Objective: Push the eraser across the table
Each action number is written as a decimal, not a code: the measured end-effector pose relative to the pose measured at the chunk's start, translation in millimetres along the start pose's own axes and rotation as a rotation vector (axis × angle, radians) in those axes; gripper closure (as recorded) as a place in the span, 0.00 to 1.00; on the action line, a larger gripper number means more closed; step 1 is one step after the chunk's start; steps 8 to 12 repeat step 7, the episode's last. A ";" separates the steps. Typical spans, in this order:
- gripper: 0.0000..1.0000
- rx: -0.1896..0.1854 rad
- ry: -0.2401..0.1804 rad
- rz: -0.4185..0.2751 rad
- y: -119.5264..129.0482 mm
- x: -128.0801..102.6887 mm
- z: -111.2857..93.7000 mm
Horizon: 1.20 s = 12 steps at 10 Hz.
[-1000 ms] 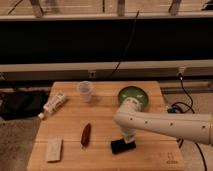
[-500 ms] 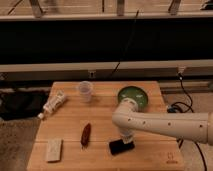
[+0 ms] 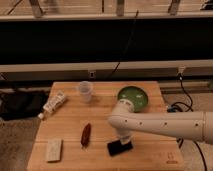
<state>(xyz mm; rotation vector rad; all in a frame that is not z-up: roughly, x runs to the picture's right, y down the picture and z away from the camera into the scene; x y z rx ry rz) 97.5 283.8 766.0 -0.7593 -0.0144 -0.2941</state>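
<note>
Tube (image 3: 53,104) at table (image 3: 102,159) left edge, beige block (image 3: 54,150) left of eraser (image 3: 119,147), brown object (image 3: 85,134) nearer it, cup (image 3: 85,91) behind, gripper (image 3: 125,140) down on eraser's back edge, arm hiding the fingertips, grip cannot be told, bowl (image 3: 134,96) partly covered.

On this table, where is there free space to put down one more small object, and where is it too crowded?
Bare wood on the table lies between the clear cup and the green bowl, and between the white tube, beige block and red-brown object. It is crowded front right, where the gripper meets the eraser.
</note>
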 end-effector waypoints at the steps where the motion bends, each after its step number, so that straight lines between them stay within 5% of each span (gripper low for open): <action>1: 0.99 0.000 0.003 -0.005 0.2 -0.8 0.1; 12: 0.99 0.001 0.006 -0.024 -0.9 -12.4 -0.5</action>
